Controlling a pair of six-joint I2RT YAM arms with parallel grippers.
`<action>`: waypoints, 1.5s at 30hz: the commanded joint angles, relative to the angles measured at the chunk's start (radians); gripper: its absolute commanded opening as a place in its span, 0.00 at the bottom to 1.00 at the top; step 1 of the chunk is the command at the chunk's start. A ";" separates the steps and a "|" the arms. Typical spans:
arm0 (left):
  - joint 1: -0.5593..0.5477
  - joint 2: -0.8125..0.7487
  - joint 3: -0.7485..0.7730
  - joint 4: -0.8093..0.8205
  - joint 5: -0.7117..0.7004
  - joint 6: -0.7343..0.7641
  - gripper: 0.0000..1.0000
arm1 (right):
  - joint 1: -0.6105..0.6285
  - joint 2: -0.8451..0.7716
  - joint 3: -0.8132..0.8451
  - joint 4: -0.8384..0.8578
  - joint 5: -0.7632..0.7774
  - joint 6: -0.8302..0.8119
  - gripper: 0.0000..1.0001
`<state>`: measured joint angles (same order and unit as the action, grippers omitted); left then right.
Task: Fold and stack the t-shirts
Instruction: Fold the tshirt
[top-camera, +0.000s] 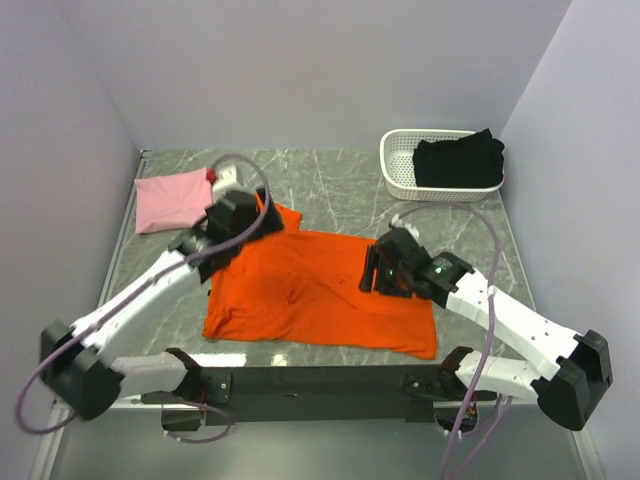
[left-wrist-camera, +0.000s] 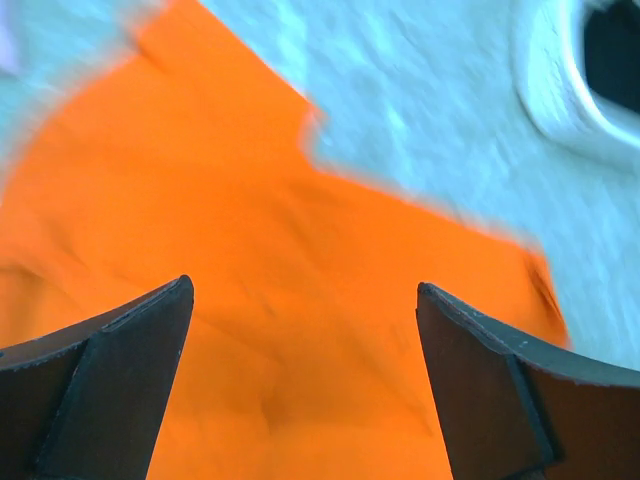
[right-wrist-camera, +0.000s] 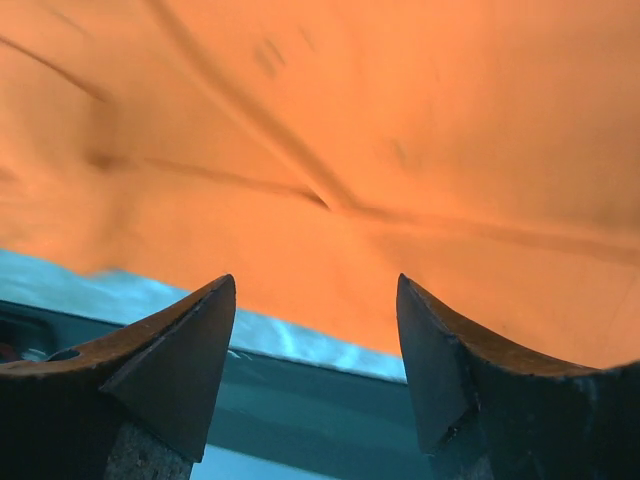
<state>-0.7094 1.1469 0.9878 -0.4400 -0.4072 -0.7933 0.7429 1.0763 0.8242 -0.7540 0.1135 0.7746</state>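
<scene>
So, progress is roughly a third by my read. The pink shirt lies as a compact folded square at 10 o'clock on the table. Nothing is stacked on it. The orange shirt is the one in work, laid out at the centre of the table and running toward 6 o'clock. The black shirt sits bunched in the white basket at 1 o'clock and looks untouched, so it needs taking out, folding and stacking. The orange one reads as a rough rectangle with one sleeve sticking out at its 11 o'clock corner. There are shallow creases across the middle and a wavy hem on the near side. I can't tell whether it already has a first fold in it. The cloth is thin and limp, so I'd expect it to drag and wrinkle if only one corner gets lifted. The left gripper is at that sleeve corner, jaws spread wide with orange cloth below them, nothing pinched. The right gripper is over the shirt's 3 o'clock side, jaws likewise wide apart and empty. Neither gripper touches the cloth. Left to do: fold orange, put it on pink, then black.
</scene>
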 joint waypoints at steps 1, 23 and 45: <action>0.163 0.176 0.114 0.060 0.022 0.146 0.99 | -0.037 0.037 0.123 -0.007 0.069 -0.099 0.73; 0.426 1.111 0.925 0.058 0.103 0.362 0.68 | -0.094 -0.027 -0.016 0.179 -0.072 -0.144 0.72; 0.442 1.166 0.853 0.030 0.099 0.347 0.55 | -0.099 -0.078 -0.089 0.183 -0.066 -0.118 0.72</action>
<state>-0.2729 2.3219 1.8622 -0.4145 -0.2905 -0.4568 0.6518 1.0157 0.7406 -0.6018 0.0406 0.6472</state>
